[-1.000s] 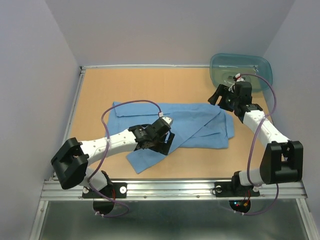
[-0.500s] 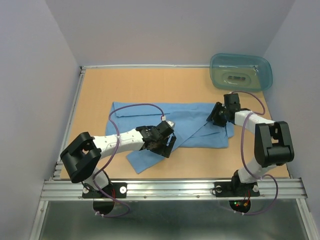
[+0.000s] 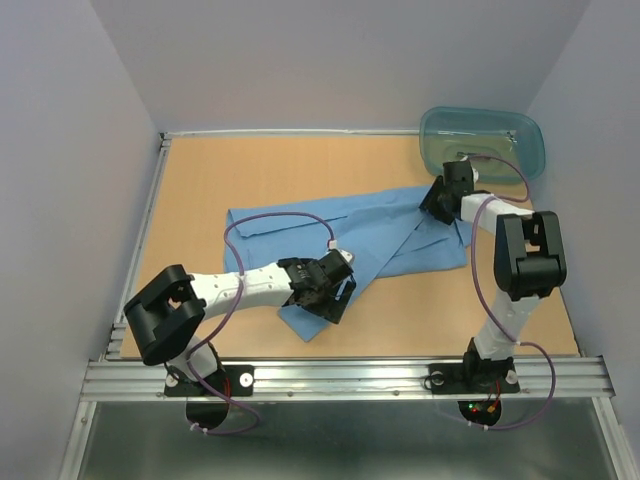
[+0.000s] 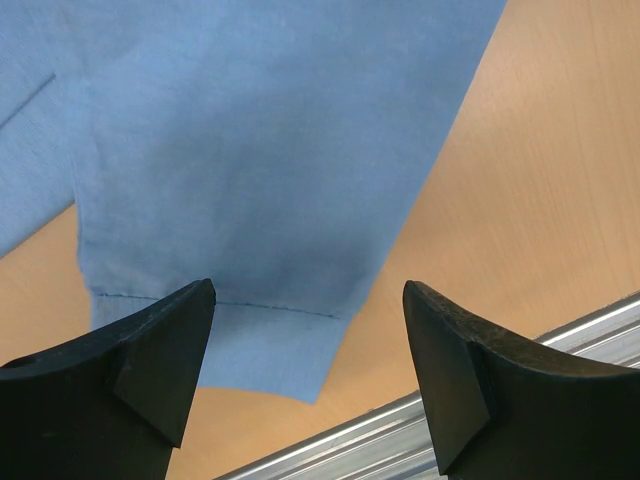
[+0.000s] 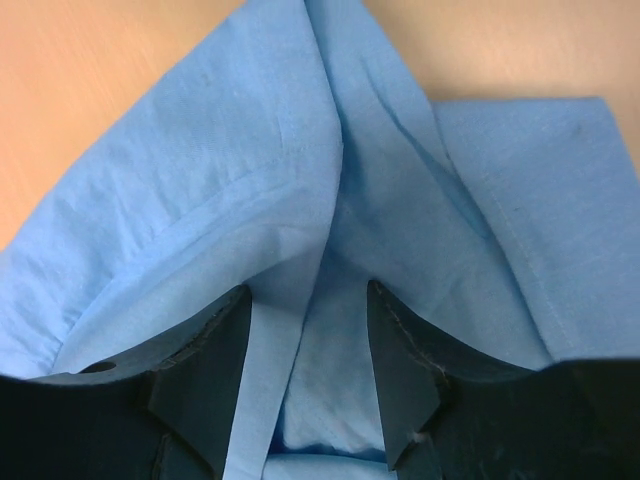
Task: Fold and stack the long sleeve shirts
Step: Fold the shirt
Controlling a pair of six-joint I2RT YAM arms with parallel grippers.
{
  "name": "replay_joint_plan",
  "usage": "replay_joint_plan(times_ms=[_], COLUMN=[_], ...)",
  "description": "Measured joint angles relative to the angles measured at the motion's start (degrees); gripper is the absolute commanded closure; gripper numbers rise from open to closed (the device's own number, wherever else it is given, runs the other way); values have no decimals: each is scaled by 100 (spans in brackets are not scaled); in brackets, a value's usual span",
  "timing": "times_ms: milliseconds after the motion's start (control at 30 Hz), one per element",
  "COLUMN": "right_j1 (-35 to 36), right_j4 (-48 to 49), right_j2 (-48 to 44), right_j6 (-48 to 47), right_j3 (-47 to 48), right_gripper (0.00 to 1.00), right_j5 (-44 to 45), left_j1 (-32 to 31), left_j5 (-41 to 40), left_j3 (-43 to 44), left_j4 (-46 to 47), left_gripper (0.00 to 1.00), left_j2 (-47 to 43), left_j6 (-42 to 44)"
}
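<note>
Shirt (image 3: 330,225) has shifted toward tub (image 3: 525,150), clamped in right fingers (image 5: 200,380); left fingers (image 4: 150,350) apart.

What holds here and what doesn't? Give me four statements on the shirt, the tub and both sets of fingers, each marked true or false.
1. The right arm's fingers have a fold of the light blue shirt between them. True.
2. The left arm's fingers are closed on the shirt. False: they stand wide apart above its hemmed end, with nothing between them.
3. The teal tub stands at the far right corner of the table. True.
4. The shirt lies inside the tub. False: it is spread on the table, outside the tub.
</note>
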Motion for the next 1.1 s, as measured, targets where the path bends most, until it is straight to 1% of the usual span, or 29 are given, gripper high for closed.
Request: replay_joint_plan(times_ms=[67,100,133,167,267,333,400,467,500,567,600,667,700,800,833,867,1100], right_j1=[-11,-11,-11,-11,-11,-11,-11,-11,-11,-11,-11,-11,-11,-11,-11,-11,-11], right_j4=[-2,-2,11,22,-11,-9,-2,2,15,81,92,125,142,142,129,116,96], right_j2=[39,39,26,4,-155,-398,-737,-1062,-1207,-1438,-1534,-1668,-1725,-1812,-1818,-1825,-2009], right_j6=[-76,-85,-114,-144,-210,-260,-297,-319,-332,-356,-361,-382,-398,-400,-400,-400,-400], right_j3=[120,140,151,151,140,79,-35,-129,-160,-236,-278,-356,-433,-662,-723,-767,-916], right_gripper=[38,38,34,34,29,26,26,25,25,25,25,25,25,25,25,25,25], right_j5=[74,81,66,63,-9,-52,-129,-205,-236,-317,-345,-391,-413,-437,-437,-437,-452], left_j1=[-87,-157,-227,-271,-546,-647,-704,-721,-719,-715,-713,-717,-719,-741,-748,-758,-822], left_j5=[-28,-70,-101,-114,-195,-179,-157,-142,-142,-162,-170,-186,-192,-210,-210,-205,-201], left_j3=[0,0,2,2,35,63,66,66,66,66,68,79,81,127,153,179,538], left_j4=[-37,-68,-111,-129,-264,-286,-293,-315,-323,-332,-337,-361,-372,-409,-420,-437,-678], left_gripper=[14,14,14,15,19,23,28,30,33,37,44,51,61,83,96,100,100], left_j2=[72,131,214,245,415,417,417,417,428,476,490,492,494,535,557,575,629], left_j6=[0,0,0,0,7,0,-31,-70,-87,-103,-105,-105,-103,-90,-83,-63,111])
